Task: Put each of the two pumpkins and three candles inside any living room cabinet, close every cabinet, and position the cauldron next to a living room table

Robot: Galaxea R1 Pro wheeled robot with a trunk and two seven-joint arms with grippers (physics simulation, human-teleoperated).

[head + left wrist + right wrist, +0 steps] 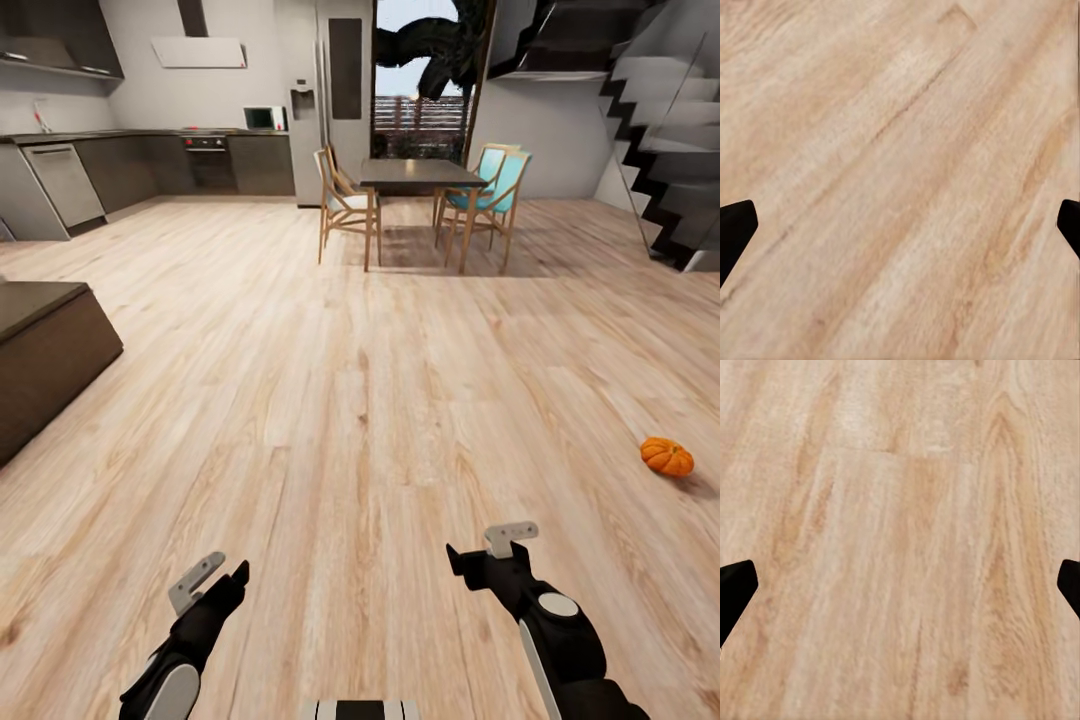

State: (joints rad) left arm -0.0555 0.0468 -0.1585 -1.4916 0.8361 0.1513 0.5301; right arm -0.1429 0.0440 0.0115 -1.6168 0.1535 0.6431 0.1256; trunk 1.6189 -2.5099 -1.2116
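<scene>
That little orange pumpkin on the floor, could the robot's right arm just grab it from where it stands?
Probably not yet. The pumpkin lies on bare floor well off to the right of the right gripper, with nothing in between. The way is free, but it looks too far without rolling closer.

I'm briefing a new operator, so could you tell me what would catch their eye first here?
A bright orange pumpkin lies alone on the pale wood floor, far right of the head view. Beyond it stands a dark dining table with turquoise-cushioned chairs. Both arms hang low, jaws wide apart and holding nothing.
</scene>
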